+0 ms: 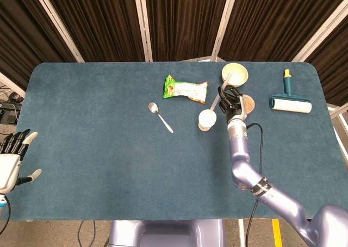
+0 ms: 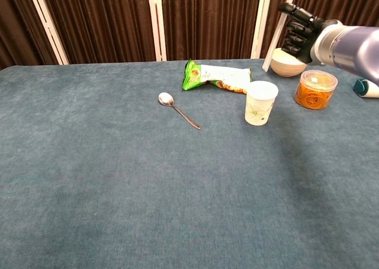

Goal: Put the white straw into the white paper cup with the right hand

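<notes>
My right hand grips the white straw with fingers curled around it, held tilted in the air above the table. In the head view its lower end sits over the white paper cup; the chest view shows it still above the rim. My left hand hangs off the table's edge, fingers spread, holding nothing.

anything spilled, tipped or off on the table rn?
Nothing stands out. The white paper cup stands upright, the lidded orange container and bowl are upright, and the spoon and snack packet lie flat. The right hand holds the white straw tilted, above the cup, not yet in it.
</notes>
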`<state>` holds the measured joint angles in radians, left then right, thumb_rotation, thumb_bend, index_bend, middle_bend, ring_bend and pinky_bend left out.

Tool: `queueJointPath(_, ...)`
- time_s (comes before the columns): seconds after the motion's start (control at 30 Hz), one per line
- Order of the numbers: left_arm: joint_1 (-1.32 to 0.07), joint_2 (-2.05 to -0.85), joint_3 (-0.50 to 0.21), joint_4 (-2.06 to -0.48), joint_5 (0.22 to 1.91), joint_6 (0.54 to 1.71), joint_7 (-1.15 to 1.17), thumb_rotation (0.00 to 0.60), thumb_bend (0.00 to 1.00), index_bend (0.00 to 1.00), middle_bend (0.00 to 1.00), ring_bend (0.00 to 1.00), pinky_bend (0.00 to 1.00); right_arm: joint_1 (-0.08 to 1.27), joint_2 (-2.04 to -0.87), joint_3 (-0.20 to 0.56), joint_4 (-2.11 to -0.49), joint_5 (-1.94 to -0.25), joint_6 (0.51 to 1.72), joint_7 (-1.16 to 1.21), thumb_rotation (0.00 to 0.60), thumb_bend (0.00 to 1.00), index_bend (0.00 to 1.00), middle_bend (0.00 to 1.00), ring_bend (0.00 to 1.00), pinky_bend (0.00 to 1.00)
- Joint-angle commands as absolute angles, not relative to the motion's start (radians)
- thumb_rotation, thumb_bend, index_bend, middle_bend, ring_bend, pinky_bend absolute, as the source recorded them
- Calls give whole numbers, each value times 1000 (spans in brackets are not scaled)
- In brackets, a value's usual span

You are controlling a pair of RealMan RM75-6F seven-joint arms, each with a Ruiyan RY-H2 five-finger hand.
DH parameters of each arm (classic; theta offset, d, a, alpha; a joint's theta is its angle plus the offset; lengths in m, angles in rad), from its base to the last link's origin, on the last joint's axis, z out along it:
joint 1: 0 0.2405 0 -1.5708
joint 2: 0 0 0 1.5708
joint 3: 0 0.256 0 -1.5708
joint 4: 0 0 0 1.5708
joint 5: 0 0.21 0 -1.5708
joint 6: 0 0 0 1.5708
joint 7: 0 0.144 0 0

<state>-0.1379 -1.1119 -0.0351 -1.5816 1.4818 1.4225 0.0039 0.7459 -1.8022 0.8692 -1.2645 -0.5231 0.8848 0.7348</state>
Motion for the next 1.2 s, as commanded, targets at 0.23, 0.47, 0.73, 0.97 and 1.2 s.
queueJointPath(0.23, -138, -1113, -38, -1584, 1476, 1422, 11, 600, 201, 79, 0, 0, 0, 810, -1922, 874, -1092, -629, 1011, 799, 600, 319, 653, 1000, 994, 1000)
queueJointPath(0.47, -138, -1114, -39, -1584, 1474, 1421, 11, 600, 200, 79, 0, 0, 0, 832, -1970, 864, -1008, -671, 1028, 823, 600, 313, 653, 1000, 994, 1000)
queueJointPath(0.73, -138, -1113, -38, -1584, 1474, 1421, 12, 600, 203, 79, 0, 0, 0, 839, -2002, 867, -960, -676, 1016, 835, 600, 313, 653, 1000, 994, 1000)
queueJointPath(0.97, -136, -1115, -40, -1589, 1467, 1422, 20, 600, 203, 80, 0, 0, 0, 855, -2028, 871, -919, -679, 1011, 835, 600, 306, 654, 1000, 994, 1000)
queueJointPath(1.2, -132, -1116, -41, -1592, 1461, 1425, 25, 600, 207, 80, 0, 0, 0, 868, -2049, 872, -880, -697, 990, 858, 600, 293, 653, 1000, 994, 999)
